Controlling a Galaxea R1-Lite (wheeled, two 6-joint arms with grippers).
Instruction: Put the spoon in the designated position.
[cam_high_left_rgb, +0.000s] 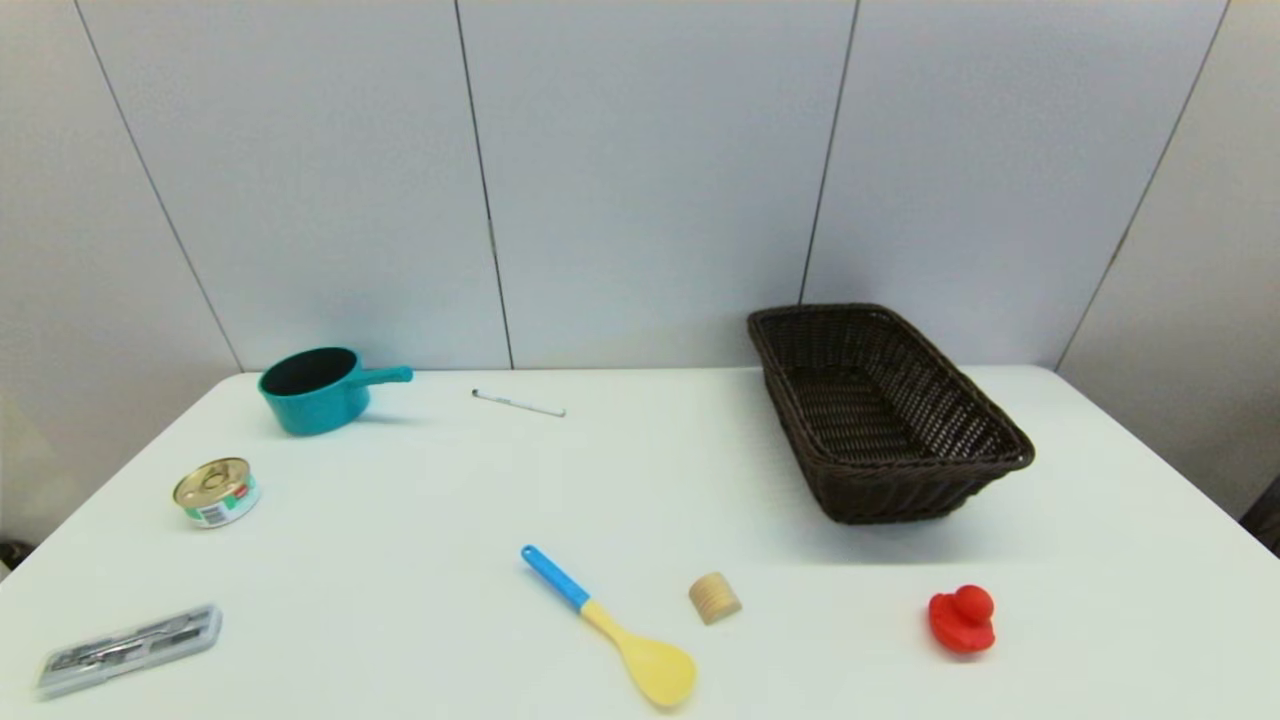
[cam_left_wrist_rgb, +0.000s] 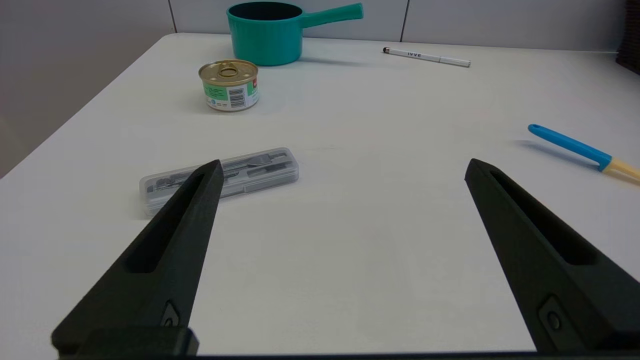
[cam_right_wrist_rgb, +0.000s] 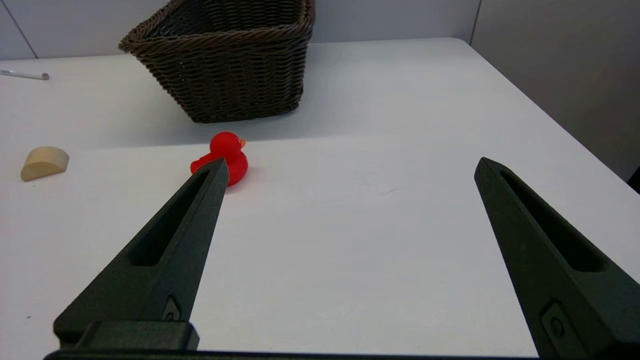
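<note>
The spoon (cam_high_left_rgb: 610, 628), smooth plastic with a pale yellow oval bowl and a bright blue handle, lies flat on the near middle of the white desk (cam_high_left_rgb: 420, 520), bowl nearest, handle angled far-left. Just right of it sits a small wooden half-round block (cam_high_left_rgb: 714, 597), farther right a red rubber duck (cam_high_left_rgb: 962, 619). A dark woven wicker basket (cam_high_left_rgb: 930, 480) stands far right. A white pen (cam_left_wrist_rgb: 426, 56) marked "IVVE", a teal saucepan (cam_high_left_rgb: 318, 388), a labelled tin can (cam_high_left_rgb: 217, 491) and a clear plastic case (cam_high_left_rgb: 130, 648) occupy the left. The left tool (cam_left_wrist_rgb: 342, 167) and right tool (cam_right_wrist_rgb: 350, 167) hover released, fingers spread wide.
</note>
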